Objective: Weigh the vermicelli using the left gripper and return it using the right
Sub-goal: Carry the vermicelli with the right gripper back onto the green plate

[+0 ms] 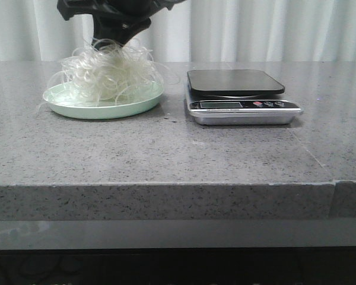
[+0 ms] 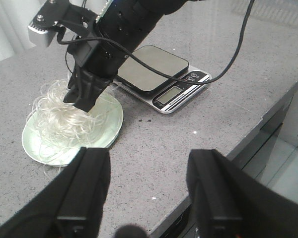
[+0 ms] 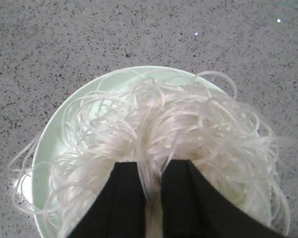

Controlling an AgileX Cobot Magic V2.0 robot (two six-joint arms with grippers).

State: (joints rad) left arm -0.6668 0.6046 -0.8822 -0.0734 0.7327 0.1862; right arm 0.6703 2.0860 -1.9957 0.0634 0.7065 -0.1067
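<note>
The vermicelli is a fluffy white tangle lying on the pale green plate at the table's left. My right gripper comes down from above and is shut on a bunch of its strands. The right wrist view shows the strands pinched between the nearly closed fingers, with the plate under them. The left wrist view shows the right gripper's fingers in the vermicelli. My left gripper is open and empty, raised over the table's front edge, away from the plate. It is out of the front view.
A silver kitchen scale with a bare black platform stands right of the plate; it also shows in the left wrist view. The grey stone table's front edge runs across. White curtains hang behind.
</note>
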